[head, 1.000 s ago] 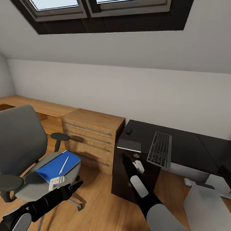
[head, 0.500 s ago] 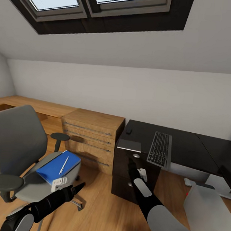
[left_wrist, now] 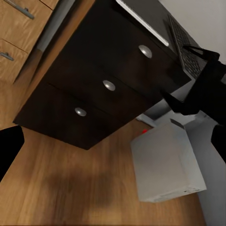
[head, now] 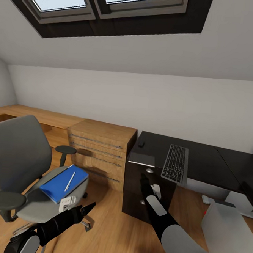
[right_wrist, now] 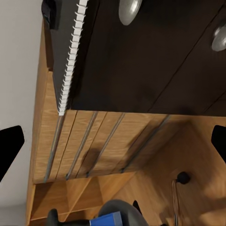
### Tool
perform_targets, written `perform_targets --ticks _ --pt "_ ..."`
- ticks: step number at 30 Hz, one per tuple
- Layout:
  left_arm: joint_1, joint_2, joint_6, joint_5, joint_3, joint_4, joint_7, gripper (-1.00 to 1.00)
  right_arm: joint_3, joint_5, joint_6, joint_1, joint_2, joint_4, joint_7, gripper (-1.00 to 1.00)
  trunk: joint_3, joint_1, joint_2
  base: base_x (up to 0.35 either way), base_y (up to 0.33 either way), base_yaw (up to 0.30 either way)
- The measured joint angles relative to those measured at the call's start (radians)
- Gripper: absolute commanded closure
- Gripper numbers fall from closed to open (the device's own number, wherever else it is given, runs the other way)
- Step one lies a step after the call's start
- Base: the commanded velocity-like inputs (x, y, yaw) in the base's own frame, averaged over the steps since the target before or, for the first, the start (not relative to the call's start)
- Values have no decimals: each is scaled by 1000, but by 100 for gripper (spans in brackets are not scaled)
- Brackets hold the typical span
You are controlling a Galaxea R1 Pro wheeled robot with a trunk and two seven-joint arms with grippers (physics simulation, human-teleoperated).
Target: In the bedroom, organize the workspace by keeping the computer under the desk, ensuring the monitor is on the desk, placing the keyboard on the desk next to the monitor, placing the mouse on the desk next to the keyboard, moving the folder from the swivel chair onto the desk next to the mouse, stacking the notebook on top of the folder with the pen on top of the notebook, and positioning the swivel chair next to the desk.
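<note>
The swivel chair (head: 19, 160) stands at the left with the blue folder (head: 63, 183) on its seat and the pen (head: 69, 181) lying on the folder. On the black desk (head: 207, 163) lie the keyboard (head: 175, 163), the small mouse (head: 141, 144) and the grey notebook (head: 142, 159) at the near corner. The computer (head: 228, 229) sits on the floor at the lower right. My left gripper (head: 86, 208) is open, low in front of the chair seat. My right gripper (head: 144, 180) is open before the desk's drawer unit (left_wrist: 94, 94). I cannot make out the monitor for certain.
A light-wood chest of drawers (head: 100, 151) stands between chair and desk, with a gap to the drawer unit. A black slab (head: 250, 193) is cut off by the right edge behind the computer. Wood floor lies open between chair and drawer unit.
My left gripper has drifted slightly down and right, away from the chair seat. My right gripper has sunk a little in front of the drawer unit.
</note>
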Motion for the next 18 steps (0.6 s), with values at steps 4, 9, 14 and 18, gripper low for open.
perform_targets --ticks 4,9,14,18 --pt "0 -1 -1 0 0 7 1 -100 1 1 -1 0 0 -1 32 -100 0 0 0 196 127 0" --pt "0 -1 -1 0 0 16 1 -100 0 1 -2 0 0 -1 92 -100 0 0 0 231 122 0" --pt "0 -1 -2 0 0 20 1 -100 -1 1 -1 1 0 1 157 -100 0 0 0 76 34 0" --pt "0 -1 -2 0 1 21 1 -100 -3 1 -1 1 0 1 177 -100 0 0 0 67 15 0"
